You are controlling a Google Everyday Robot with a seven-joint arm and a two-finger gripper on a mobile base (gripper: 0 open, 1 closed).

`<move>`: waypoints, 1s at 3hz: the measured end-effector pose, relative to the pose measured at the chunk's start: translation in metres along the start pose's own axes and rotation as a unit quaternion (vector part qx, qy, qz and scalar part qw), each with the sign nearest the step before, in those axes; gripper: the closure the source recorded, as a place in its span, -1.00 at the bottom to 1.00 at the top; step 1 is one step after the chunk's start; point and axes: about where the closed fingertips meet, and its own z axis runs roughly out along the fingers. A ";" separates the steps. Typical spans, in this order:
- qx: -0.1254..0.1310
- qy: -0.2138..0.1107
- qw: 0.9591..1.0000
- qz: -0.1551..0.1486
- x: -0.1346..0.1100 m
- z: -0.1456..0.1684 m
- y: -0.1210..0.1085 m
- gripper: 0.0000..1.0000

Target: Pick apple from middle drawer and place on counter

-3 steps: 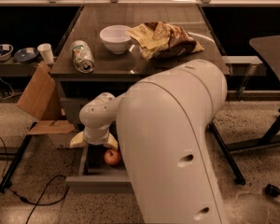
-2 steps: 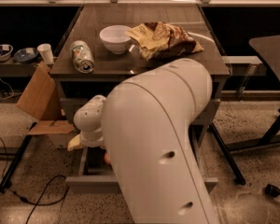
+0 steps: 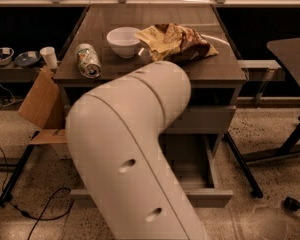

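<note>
Apple first: it does not show anywhere, neither on the table nor in the part of the middle drawer that is open to view. That drawer is pulled well out, and its right-hand floor lies bare; its left half is covered by the robot's bulky white arm, which bends across the front of the cabinet. If the apple is in the drawer, as the task says, it sits in that hidden half.

The gripper is hidden too, somewhere behind the bend of the arm, on the drawer's side of it. Whether it is open, closed, or holding the apple cannot be told.

One tier up, the upper drawer front is closed. On the table stand a white bowl, a can lying on its side near the left edge, and a crumpled snack bag just right of the bowl.

By my reading, the step in hand is the pick inside the drawer, and the place on the table is not yet done. The next move calls for a firm hold on the apple, then a straight lift clear of the drawer's walls and the table's front lip. The free front-right stretch of table looks the safest spot for setting it down.
</note>
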 end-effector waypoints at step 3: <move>0.065 -0.001 0.997 0.039 -0.025 0.038 -0.044 -1.00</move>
